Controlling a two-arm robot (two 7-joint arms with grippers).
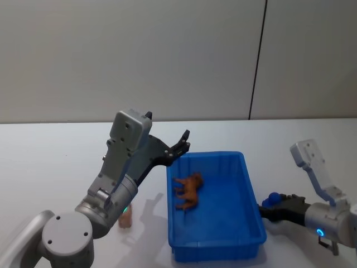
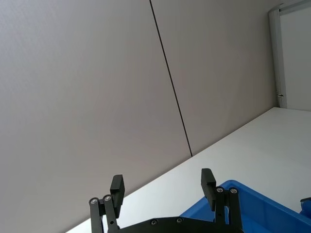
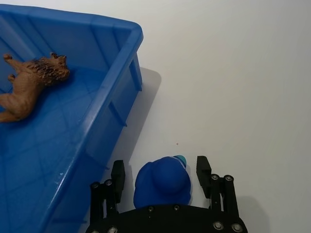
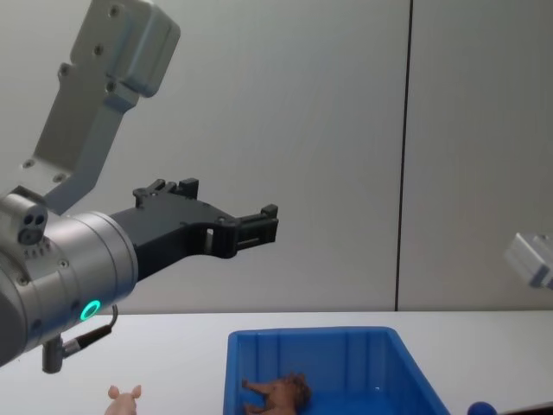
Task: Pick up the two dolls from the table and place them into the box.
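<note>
Head view first, Ana: what's laid out?

A white table (image 1: 56,156), Ben, with the blue box (image 1: 217,251) on it. The left gripper (image 1: 184,142) hangs raised near the box's far left corner, jaws apart, holding nothing.

And the right?

The right gripper (image 3: 160,165) is low on the table, just outside the box's right wall. Its jaws are spread, one on each side of the blue doll (image 3: 162,183). A gap shows on both sides, so nothing is gripped.

The other doll?

The brown doll (image 1: 189,190) lies on the box floor, so half the job looks done. A pink pig (image 4: 125,396) sits on the table left of the box, and it's not ours.

What could go wrong?

The blue one is round and looks smooth. If the jaws close off-centre or too high on its dome, I'd expect it to squirt out or roll away. It also sits near the box wall, so a lift that swings in too low could clip the rim and shake it loose.

So?

Close low on it, then lift clear of the rim before crossing
</note>
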